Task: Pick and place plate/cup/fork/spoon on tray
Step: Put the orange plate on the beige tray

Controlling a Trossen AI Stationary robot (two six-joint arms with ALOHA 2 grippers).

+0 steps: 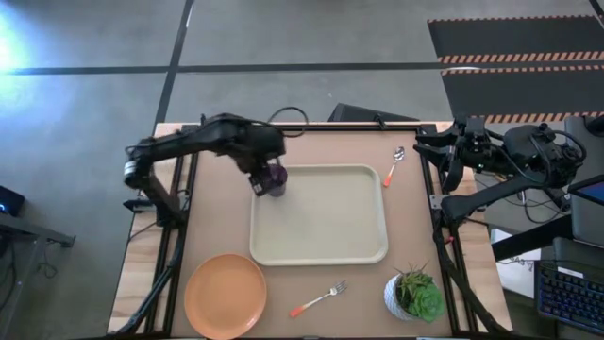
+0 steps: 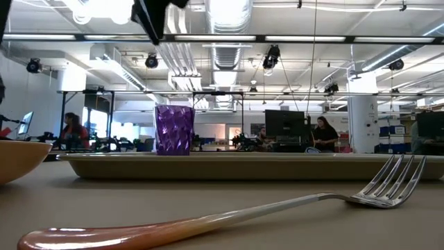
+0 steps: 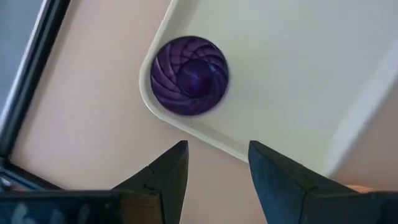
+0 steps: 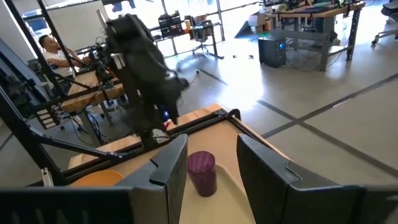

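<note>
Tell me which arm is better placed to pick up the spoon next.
The right. The spoon lies beside the tray on the right arm's side, near the right gripper; the left gripper hangs open above the cup.

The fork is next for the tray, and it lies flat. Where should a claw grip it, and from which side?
Grip the fork mid-handle from straight above, jaws across the thin red-orange handle. It lies flat on the table with bare space around it, between plate and plant pot, so nothing blocks a descent.

purple cup (image 3: 189,75) upright in tray (image 3: 298,81) corner — left gripper (image 3: 214,163) fingers apart, empty
</note>
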